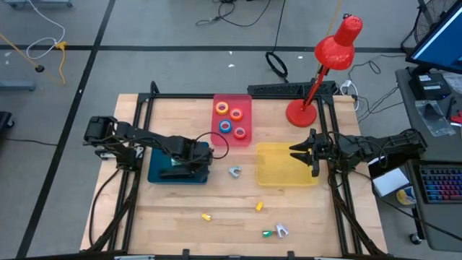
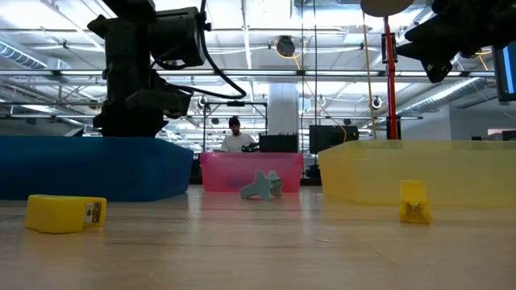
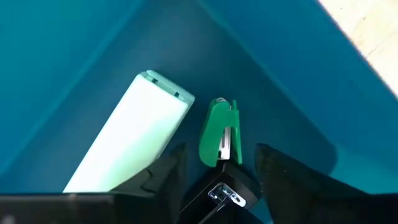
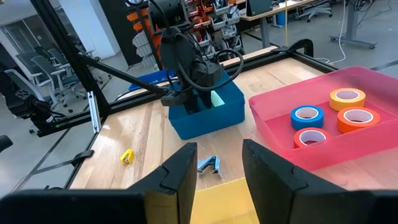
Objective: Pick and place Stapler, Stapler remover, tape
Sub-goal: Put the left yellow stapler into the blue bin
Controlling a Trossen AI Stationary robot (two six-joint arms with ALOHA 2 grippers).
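My left gripper (image 3: 217, 167) is down inside the blue tray (image 1: 178, 166), open. Its fingers stand on either side of a small green stapler (image 3: 217, 132) without touching it. That stapler lies on the tray floor beside a long pale mint stapler (image 3: 130, 140). A dark piece with a metal clip (image 3: 219, 190) sits at the green stapler's near end. My right gripper (image 4: 214, 165) hovers open and empty over the yellow tray (image 1: 281, 170). Blue, orange, red and yellow tape rolls (image 1: 229, 119) lie in the pink tray (image 1: 245, 101). A grey-blue staple remover (image 1: 234, 171) lies on the table between the trays.
Two small yellow pieces (image 1: 206, 216) (image 1: 258, 206) and a green and a grey piece (image 1: 274, 231) lie on the near part of the table. A red desk lamp (image 1: 317, 79) stands at the far right corner. A person (image 2: 235, 137) sits in the room behind.
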